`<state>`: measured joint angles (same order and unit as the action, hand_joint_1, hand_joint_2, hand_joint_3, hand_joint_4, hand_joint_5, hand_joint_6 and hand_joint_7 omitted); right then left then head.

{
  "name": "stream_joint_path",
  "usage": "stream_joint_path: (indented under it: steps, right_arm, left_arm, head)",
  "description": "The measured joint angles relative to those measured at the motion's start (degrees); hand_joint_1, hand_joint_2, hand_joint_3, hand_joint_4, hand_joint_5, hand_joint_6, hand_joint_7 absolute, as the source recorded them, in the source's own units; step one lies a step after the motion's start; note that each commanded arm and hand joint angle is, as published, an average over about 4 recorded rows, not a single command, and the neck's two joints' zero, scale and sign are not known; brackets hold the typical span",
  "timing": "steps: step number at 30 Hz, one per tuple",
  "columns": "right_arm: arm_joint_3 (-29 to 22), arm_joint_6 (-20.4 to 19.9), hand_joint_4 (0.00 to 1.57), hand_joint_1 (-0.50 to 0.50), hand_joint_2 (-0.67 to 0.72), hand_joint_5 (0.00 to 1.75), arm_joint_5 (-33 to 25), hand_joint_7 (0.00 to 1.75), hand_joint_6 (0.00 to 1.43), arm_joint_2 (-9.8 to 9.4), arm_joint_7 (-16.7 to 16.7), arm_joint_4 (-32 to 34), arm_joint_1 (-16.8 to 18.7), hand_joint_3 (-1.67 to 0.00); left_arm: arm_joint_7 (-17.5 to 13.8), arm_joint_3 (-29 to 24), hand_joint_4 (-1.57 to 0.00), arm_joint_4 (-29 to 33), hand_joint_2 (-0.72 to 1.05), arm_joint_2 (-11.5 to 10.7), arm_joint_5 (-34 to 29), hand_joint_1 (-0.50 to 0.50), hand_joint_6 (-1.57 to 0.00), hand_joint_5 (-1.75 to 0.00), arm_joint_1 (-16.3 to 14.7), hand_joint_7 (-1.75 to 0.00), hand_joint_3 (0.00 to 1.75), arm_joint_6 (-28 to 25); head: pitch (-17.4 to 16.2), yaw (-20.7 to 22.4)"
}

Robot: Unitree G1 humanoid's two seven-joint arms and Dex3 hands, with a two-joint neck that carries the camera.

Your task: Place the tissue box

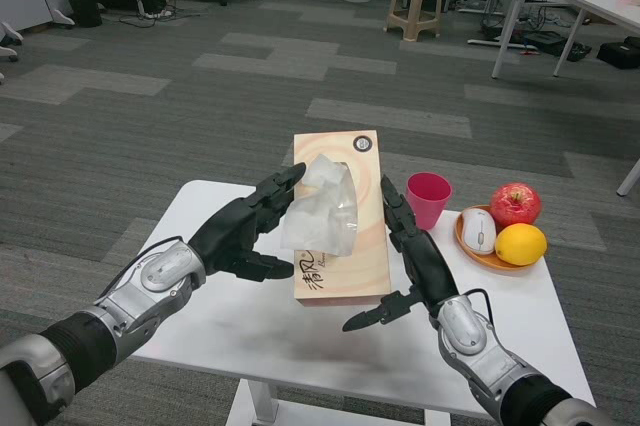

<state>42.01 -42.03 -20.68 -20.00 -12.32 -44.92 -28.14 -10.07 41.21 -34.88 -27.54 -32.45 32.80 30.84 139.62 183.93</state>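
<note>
Both hands are pressed flat against the tissue box [340, 221]: left hand [245, 231] on its left side, right hand [410, 256] on its right, so it is held above the white table [200, 316]. To the right, a pink cup [428, 198] and a fruit plate [478, 256] are seen.

Left hand [243, 231] covered part of the tissue box [338, 218] left side; tissue [322, 208] hid the box opening. Right hand [410, 251] hid the box's right edge, so contact there couldn't be confirmed. Print near the left thumb was hard to read. Both forearms were cut off at the bottom edge.
</note>
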Motion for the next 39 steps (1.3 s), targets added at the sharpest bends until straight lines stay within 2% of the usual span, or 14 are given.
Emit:
stream_joint_path:
  steps: [11, 14, 18, 23, 25, 27, 31, 39]
  right_arm:
    - [0.08, 0.00, 0.03, -0.38, -0.16, 0.00, -0.10, 0.00, 0.00, 0.43, -0.04, 0.00, 0.99, -0.16]
    - [0.11, 0.00, 0.03, -0.40, -0.16, 0.07, -0.10, 0.00, 0.00, 0.50, -0.04, 0.00, 1.43, -0.16]
    - [0.21, 0.00, 0.03, -0.38, -0.16, 0.00, -0.10, 0.00, 0.00, 0.52, -0.04, 0.00, 1.77, -0.16]
    - [0.34, 0.00, 0.03, -0.41, -0.16, 0.05, -0.10, 0.00, 0.00, 0.54, -0.04, -0.06, 2.07, -0.16]
    - [0.40, 0.00, 0.04, -0.40, -0.16, 0.02, -0.10, 0.00, 0.00, 0.55, -0.04, -0.22, 2.21, -0.16]
    - [0.56, -0.02, 0.06, -0.38, -0.16, 0.00, -0.10, 0.00, 0.00, 0.62, -0.04, -0.69, 2.35, -0.16]
    - [1.49, -0.10, 0.06, -0.38, -0.16, 0.00, -0.10, 0.00, 0.00, 0.80, -0.03, -2.26, 2.58, -0.16]
    - [3.70, -0.15, 0.09, -0.38, -0.13, 0.00, -0.02, 0.00, 0.00, 1.17, 0.19, -6.30, 2.63, -0.16]
  left_arm:
    - [-0.05, 0.16, 0.00, 0.01, 0.96, 0.01, -0.03, 0.50, 0.00, 0.00, -0.46, 0.00, 0.07, -0.42]
    - [-0.07, 0.39, 0.00, 0.01, 0.96, 0.02, -0.03, 0.50, 0.00, 0.00, -0.75, 0.00, 0.07, -0.45]
    - [-0.06, 0.68, 0.00, 0.01, 0.96, 0.03, -0.08, 0.50, 0.00, 0.00, -0.95, 0.00, 0.07, -0.51]
    - [-0.03, 1.08, 0.00, 0.01, 0.96, 0.02, -0.22, 0.50, 0.00, 0.00, -1.15, 0.00, 0.09, -0.54]
    - [-0.01, 1.32, 0.00, -0.04, 1.00, 0.02, -0.34, 0.50, 0.00, 0.00, -1.24, 0.00, 0.04, -0.55]
    - [0.00, 1.77, 0.00, -0.32, 1.00, 0.03, -0.58, 0.50, 0.00, 0.00, -1.32, 0.00, 0.00, -0.56]
    - [-0.01, 2.91, 0.00, -1.44, 0.96, 0.04, -0.96, 0.50, 0.00, 0.00, -1.47, 0.00, 0.09, -0.59]
    - [-0.26, 4.94, 0.00, -4.10, 0.96, 0.25, -2.88, 0.50, 0.00, 0.00, -1.47, 0.00, 0.04, -0.45]
  head:
    - [-0.11, -0.03]
    - [-0.16, -0.04]
    - [-0.28, -0.08]
    - [-0.26, -0.10]
    - [-0.26, -0.10]
    - [-0.28, -0.10]
    - [-0.38, -0.12]
    - [-0.67, -0.33]
